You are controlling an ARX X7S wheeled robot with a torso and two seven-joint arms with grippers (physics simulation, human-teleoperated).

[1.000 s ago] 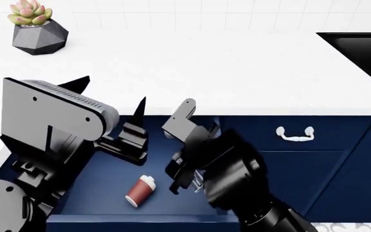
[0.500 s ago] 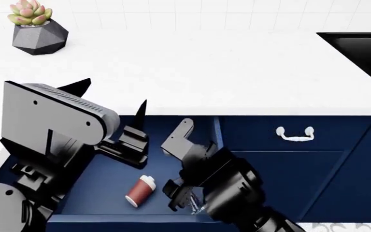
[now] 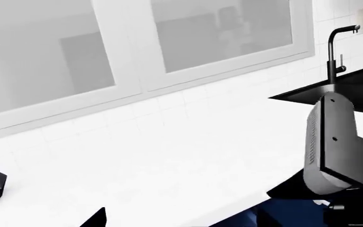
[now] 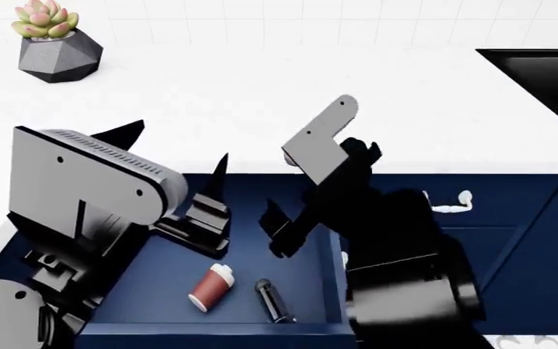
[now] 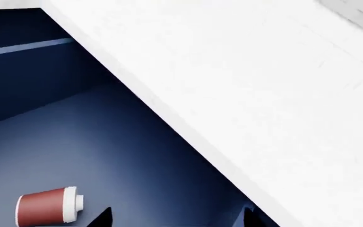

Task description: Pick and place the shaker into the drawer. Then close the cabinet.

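Hanging above the open drawer (image 4: 163, 291), the right gripper (image 4: 281, 231) shows spread fingers with nothing between them; in the right wrist view only two dark fingertips (image 5: 102, 218) appear at the lower edge, well apart, with the drawer floor between them. The dark shaker (image 4: 274, 301) lies on its side on the blue floor in the lower middle of the head view, just beside a red-brown bottle (image 4: 210, 286) with a white cap, so the placing part looks done. The left gripper (image 4: 206, 207) sits at the left middle of the frame over the back part of the drawer; I cannot tell if its fingers are spread or pressed together. What remains, in my judgement, is closing the cabinet (image 4: 511, 218). To do it well, both arms should first rise clear of the drawer walls; then one gripper should press flat and centred on the drawer front near the lower edge, pushing straight and slowly so the two loose bottles do not roll. The white handle (image 4: 449, 203) at the right belongs to a neighbouring front.
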